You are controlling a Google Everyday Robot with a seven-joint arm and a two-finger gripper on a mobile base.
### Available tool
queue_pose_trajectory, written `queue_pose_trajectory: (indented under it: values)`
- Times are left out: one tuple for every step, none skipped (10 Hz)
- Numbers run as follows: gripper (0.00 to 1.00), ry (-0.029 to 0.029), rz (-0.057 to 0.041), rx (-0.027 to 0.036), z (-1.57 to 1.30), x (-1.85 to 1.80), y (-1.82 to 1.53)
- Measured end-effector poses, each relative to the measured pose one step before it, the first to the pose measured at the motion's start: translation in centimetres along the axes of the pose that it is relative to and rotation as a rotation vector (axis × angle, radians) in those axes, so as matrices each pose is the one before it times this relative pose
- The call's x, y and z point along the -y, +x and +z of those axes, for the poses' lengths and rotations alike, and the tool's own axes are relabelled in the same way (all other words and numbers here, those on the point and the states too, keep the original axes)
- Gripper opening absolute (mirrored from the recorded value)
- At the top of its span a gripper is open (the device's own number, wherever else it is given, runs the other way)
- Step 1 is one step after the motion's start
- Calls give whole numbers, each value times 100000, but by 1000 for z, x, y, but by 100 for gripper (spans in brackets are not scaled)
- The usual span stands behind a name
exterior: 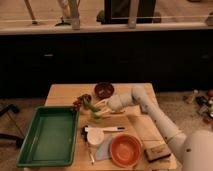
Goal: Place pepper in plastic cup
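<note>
Over at the left of the frame the green tray (47, 135) takes up that end of the table (62, 92) and plays no part in this. Just right of its upper corner sits a dark red lumpy item (79, 103), and tight against that is the pepper (88, 105), a slim green thing standing steeply with its lower end down at the plastic cup (96, 116). From where I stand I cannot tell whether that end is already inside the rim or only beside it. The pincer (99, 107) is right there at the centre of the frame, reaching in from the right, low over the cup. It is at least partly open, but I cannot tell whether it has hold of the pepper. The step in hand looks like the drop itself, and the cup is small and light, so to my eye the pepper's lower end ought to be well inside the mouth whenever the pincer lets go. Any release should then be followed by a straight lift so the cup isn't tipped or dragged. The dark brown bowl (104, 90) lies just behind. The white round container (95, 136) and orange bowl (125, 149) sit nearer the bottom edge, all too easy to mistake for the target.
</note>
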Motion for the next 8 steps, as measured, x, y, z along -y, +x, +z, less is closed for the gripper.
queue_pose_trajectory:
  values:
    - [51, 127, 154, 635, -209, -100, 2]
    - [61, 393, 125, 327, -188, 7, 35]
    - [73, 162, 42, 395, -158, 9, -70]
    - [78, -253, 147, 215, 7, -81, 31]
    - [79, -32, 50, 277, 18, 52, -63]
    - [79, -328, 152, 275, 67, -47, 17]
    - [79, -40, 108, 174, 23, 46, -28]
    - [79, -58, 357, 103, 29, 18, -7]
